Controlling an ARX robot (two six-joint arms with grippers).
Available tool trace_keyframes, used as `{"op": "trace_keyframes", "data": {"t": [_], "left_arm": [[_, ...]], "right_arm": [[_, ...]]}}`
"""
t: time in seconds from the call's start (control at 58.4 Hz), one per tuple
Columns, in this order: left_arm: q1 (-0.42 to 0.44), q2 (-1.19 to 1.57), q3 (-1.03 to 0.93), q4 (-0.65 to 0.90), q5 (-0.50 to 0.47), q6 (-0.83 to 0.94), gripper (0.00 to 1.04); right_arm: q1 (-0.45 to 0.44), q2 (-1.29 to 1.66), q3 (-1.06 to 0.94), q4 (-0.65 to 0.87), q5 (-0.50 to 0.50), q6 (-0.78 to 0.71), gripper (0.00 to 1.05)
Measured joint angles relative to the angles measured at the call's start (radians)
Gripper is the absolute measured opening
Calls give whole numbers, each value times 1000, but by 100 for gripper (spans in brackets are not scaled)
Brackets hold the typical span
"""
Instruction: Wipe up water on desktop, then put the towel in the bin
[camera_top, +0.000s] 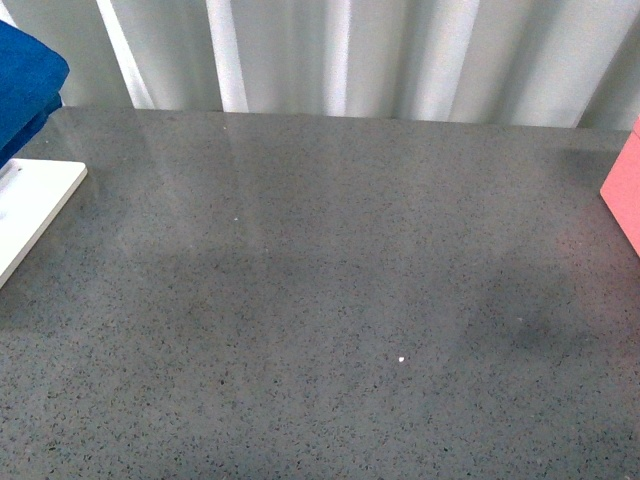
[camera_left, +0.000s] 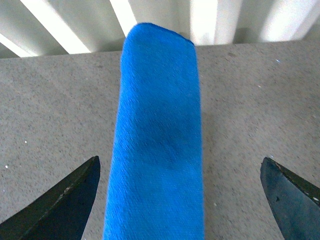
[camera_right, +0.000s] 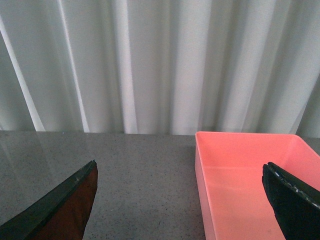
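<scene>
The blue towel (camera_left: 157, 140) hangs in a long strip over a stand on the speckled dark-grey desktop (camera_left: 45, 115). It runs between the two wide-apart fingers of my open left gripper (camera_left: 180, 200), nearer one finger, and neither finger touches it. In the front view only a corner of the towel (camera_top: 25, 75) shows at the far left edge, and no gripper shows there. My open, empty right gripper (camera_right: 180, 200) hovers over the desktop (camera_right: 140, 175) by the near wall of the pink bin (camera_right: 240, 170). The bin is empty. No water is discernible on the desktop (camera_top: 330, 280).
A flat white board (camera_top: 35, 205) lies at the left edge of the desktop, below the towel. The pink bin's corner (camera_top: 625, 190) shows at the right edge. A pale curtain (camera_top: 400, 55) hangs behind the table's far edge.
</scene>
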Motion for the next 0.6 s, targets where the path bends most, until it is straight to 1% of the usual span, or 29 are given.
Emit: {"op": "trace_keyframes", "data": {"t": [0.086,0.189,0.308,0.428,0.6], "left_arm": [[30,122,127,-8,24,14,98],[46,201,194,26,26,55,98],[61,285,269,5,13,92,98],[66,344,304,-17,5,117,98],[66,391,305,-41,0,151,98]], "right_arm": [[0,0,0,0,0,0,98],[0,0,0,0,0,0,98],[0,0,0,0,0,0,98],[0,0,0,0,0,0,98],[0,0,0,0,0,0,98]]}}
